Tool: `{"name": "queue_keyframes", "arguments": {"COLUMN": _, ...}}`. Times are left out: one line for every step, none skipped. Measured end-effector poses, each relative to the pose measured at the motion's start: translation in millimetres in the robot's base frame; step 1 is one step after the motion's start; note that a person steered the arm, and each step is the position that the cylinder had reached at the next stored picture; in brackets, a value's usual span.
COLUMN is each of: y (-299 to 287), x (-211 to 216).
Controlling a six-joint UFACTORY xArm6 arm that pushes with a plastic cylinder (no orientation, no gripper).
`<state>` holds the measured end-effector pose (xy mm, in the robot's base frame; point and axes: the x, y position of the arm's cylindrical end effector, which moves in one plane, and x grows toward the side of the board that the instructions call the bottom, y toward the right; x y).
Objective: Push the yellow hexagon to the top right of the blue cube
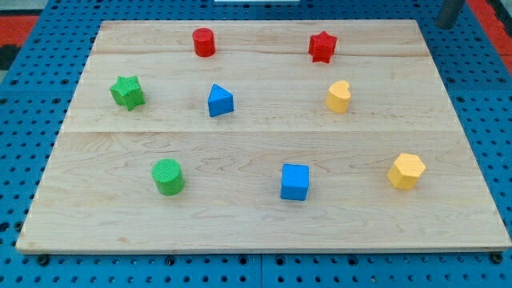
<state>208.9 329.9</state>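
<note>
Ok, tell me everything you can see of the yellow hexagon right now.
The yellow hexagon is a small, solid-looking block with a flat six-sided top face and short upright sides, matte yellow all over. It rests flat on the wooden board near the view's right edge, level with the blue cube, which lies apart to its left. Nothing touches it. My tip is far off, at the view's top right corner.

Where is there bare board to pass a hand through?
Widest free patch: the bottom strip below the green cylinder, blue cube and yellow hexagon. Another lies mid-board, between the blue triangular block and yellow rounded block. My tip sits off-board, top right.
</note>
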Motion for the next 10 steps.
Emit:
{"name": "queue_keyframes", "arguments": {"y": -32.2, "x": 31.2}}
{"name": "queue_keyframes", "arguments": {"y": -128.7, "x": 87.4}}
{"name": "queue_keyframes", "arguments": {"y": -134.2, "x": 188.3}}
{"name": "queue_keyframes", "arguments": {"y": -101.6, "x": 203.3}}
{"name": "queue_keyframes", "arguments": {"y": -110.1, "x": 232.0}}
{"name": "queue_keyframes", "arguments": {"y": -64.6, "x": 240.7}}
{"name": "queue_keyframes", "arguments": {"y": -52.7, "x": 276.3}}
{"name": "queue_keyframes", "arguments": {"y": -57.9, "x": 294.0}}
{"name": "queue_keyframes", "arguments": {"y": -57.9, "x": 293.7}}
{"name": "queue_keyframes", "arguments": {"y": -58.4, "x": 293.8}}
